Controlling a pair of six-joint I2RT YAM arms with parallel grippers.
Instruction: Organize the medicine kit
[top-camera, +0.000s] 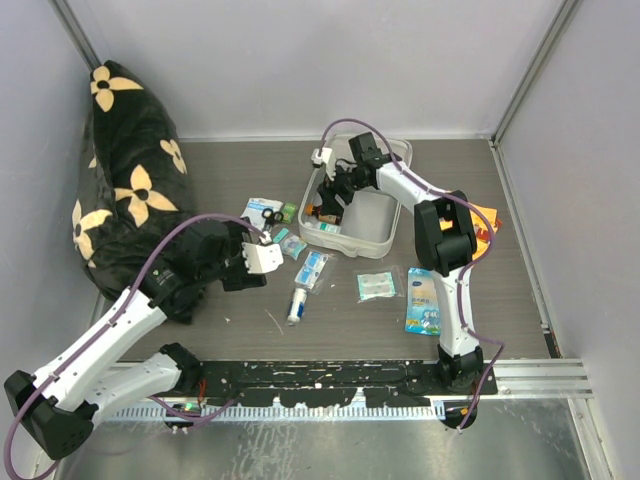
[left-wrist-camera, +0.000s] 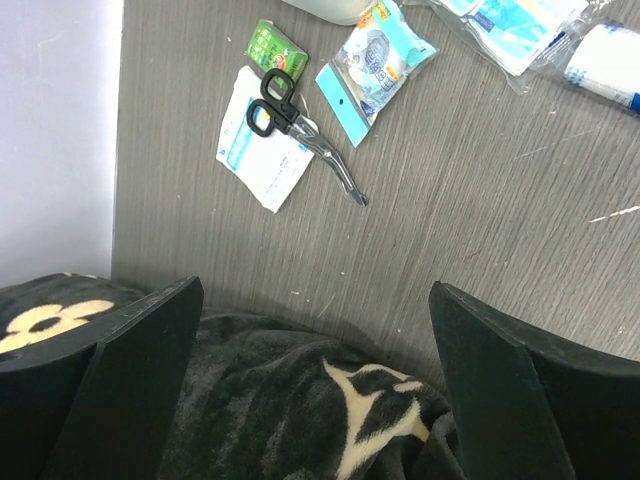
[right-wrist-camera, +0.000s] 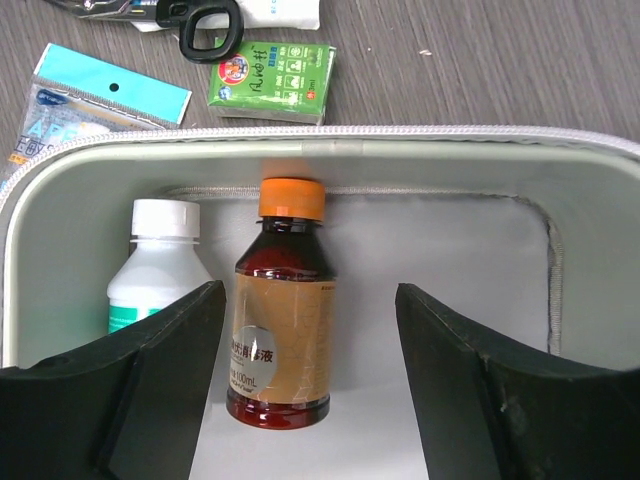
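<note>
Worktop (top-camera: 250, 330): dark grey wood grain with pale scratches.
Left side: a black cushion (top-camera: 125, 190) with cream flowers, against the wall.
Back centre: the medicine kit (top-camera: 352, 250), lying open.
Left of the kit: black-handled scissors (left-wrist-camera: 295, 125) across a white packet (left-wrist-camera: 262, 160). A green box (left-wrist-camera: 276, 47) is just beside them, and a blue-topped pouch (left-wrist-camera: 375, 70) is near.
In front of the kit: a long clear packet (top-camera: 313, 268), a white tube (top-camera: 297, 303) and a square packet (top-camera: 376, 285).
Right side: a blue-yellow packet (top-camera: 424, 300), with an orange-yellow cloth (top-camera: 485, 222) behind it.

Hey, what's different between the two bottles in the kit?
The brown bottle has an orange cap; the white bottle has a white cap. The brown bottle is see-through with dark liquid; the white bottle is opaque. Both lie side by side in the kit, caps toward the same wall.
</note>
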